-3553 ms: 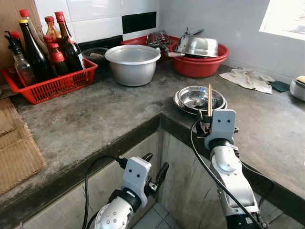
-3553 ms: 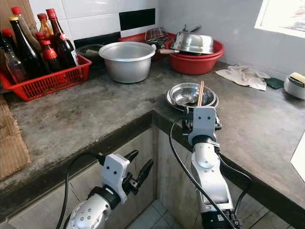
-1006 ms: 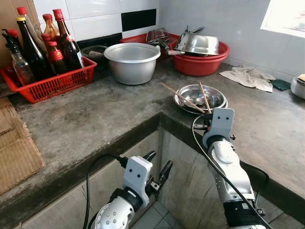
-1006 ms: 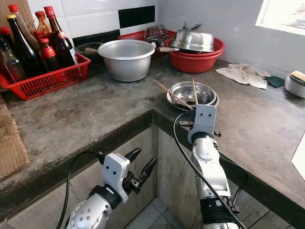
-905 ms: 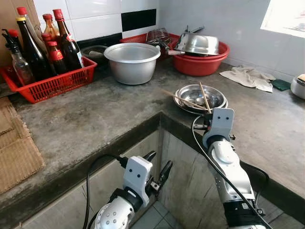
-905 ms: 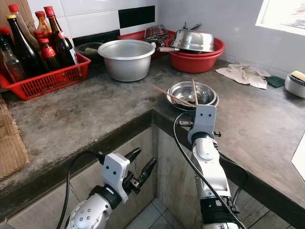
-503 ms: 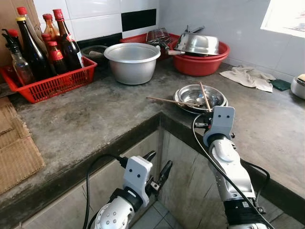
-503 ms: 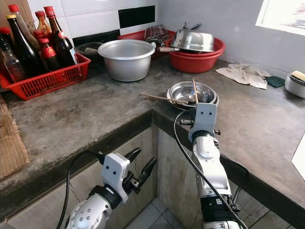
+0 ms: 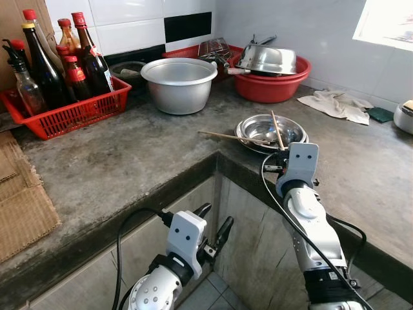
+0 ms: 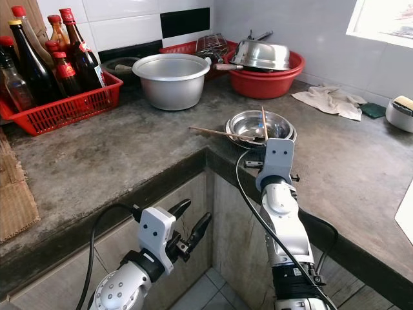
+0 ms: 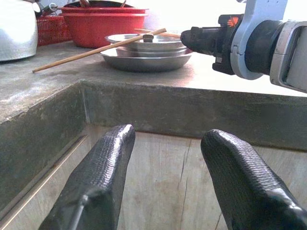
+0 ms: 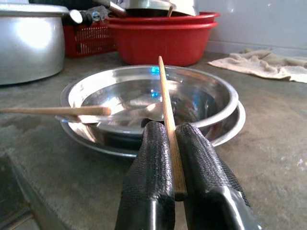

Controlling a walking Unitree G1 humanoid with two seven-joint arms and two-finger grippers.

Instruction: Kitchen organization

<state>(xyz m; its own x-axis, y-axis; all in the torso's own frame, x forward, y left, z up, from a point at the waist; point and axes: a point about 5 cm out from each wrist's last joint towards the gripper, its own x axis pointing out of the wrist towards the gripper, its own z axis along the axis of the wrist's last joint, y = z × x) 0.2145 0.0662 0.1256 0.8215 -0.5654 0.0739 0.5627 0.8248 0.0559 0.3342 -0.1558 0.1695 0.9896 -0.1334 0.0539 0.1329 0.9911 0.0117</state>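
Holding one wooden chopstick (image 12: 169, 125), our right gripper (image 12: 174, 158) has its two black fingers pinched on the stick's lower end at the counter's near edge. The stick's long axis runs forward and up from the pincer, its tip over the stacked steel bowls (image 9: 292, 133) just ahead. A second chopstick (image 9: 227, 136) lies loose, one end resting on the bowls' rim, the other reaching out toward our left, low over the concrete counter (image 9: 122, 161). It lies crosswise to the held one. Our right arm is far nearer to it; our left gripper (image 11: 165, 177) hangs below counter level, fingers spread and empty. Both sticks look thin, pale-brown, straight and plain. We judge pairing them is the step in hand.
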